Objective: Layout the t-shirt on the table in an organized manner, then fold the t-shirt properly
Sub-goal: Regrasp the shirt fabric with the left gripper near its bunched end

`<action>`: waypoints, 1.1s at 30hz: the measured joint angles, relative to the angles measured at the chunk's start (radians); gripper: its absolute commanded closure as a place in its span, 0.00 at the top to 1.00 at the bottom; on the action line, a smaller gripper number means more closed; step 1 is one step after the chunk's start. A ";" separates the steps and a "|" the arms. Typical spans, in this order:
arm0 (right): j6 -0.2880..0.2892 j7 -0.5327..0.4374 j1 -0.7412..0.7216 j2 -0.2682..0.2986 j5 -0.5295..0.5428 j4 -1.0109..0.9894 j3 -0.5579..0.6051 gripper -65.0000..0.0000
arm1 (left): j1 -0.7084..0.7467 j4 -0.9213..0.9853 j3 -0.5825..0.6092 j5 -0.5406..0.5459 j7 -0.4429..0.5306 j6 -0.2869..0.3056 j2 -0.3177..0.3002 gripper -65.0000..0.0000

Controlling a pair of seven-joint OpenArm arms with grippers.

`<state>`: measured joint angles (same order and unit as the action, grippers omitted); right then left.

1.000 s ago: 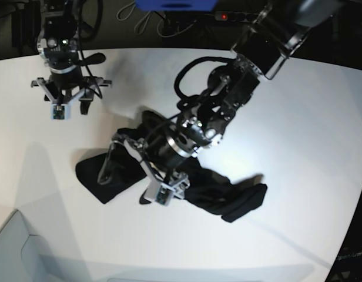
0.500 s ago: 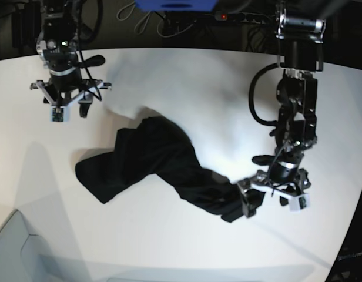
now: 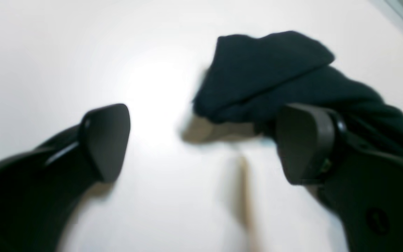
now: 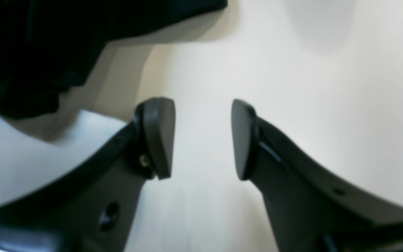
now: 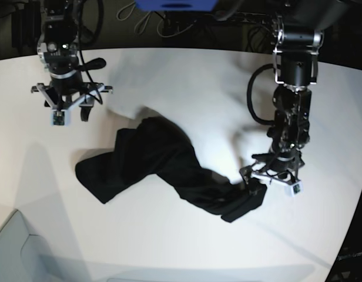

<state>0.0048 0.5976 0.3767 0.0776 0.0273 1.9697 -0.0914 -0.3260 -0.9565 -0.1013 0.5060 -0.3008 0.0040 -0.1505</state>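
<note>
Two hands over one crumpled black t-shirt (image 5: 163, 161), which sprawls in a loose diagonal across the middle of the white surface (image 5: 187, 82), running from 9 o'clock down toward 4 o'clock. Left hand (image 5: 268, 181) hangs low at the shirt's 4 o'clock end, fingers (image 3: 107, 140) spread wide, one finger just beside the cloth, gripping nothing. Right hand (image 5: 68, 106) hovers up at 10 o'clock, apart from the shirt, fingers (image 4: 157, 136) parted and empty.
</note>
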 measured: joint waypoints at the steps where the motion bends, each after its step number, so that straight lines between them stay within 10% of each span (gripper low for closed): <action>1: 0.000 -0.005 0.000 0.000 0.000 0.000 0.000 0.42 | -0.011 0.019 0.000 -0.001 -0.003 0.000 0.000 1.00; 18: 0.000 -0.003 0.001 0.003 0.000 0.000 0.000 0.42 | -0.091 0.127 0.208 -0.001 0.153 0.000 0.017 0.98; 24: 0.000 -0.003 0.000 0.003 0.000 0.000 0.000 0.42 | -0.091 0.128 0.238 0.003 0.150 0.000 0.015 0.65; 30: 0.000 -0.003 0.001 0.003 0.000 0.000 0.000 0.42 | -0.129 0.156 0.232 0.012 0.154 -0.001 0.021 0.00; 33: 0.000 -0.005 0.000 0.003 0.000 -0.003 -0.002 0.42 | -0.131 0.146 0.232 0.010 0.150 -0.005 0.020 0.04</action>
<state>0.0044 0.5926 0.3771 0.0803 0.0269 1.9667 -0.0937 -0.4568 -0.8108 0.1310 0.5163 -0.1509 -0.0006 -0.1303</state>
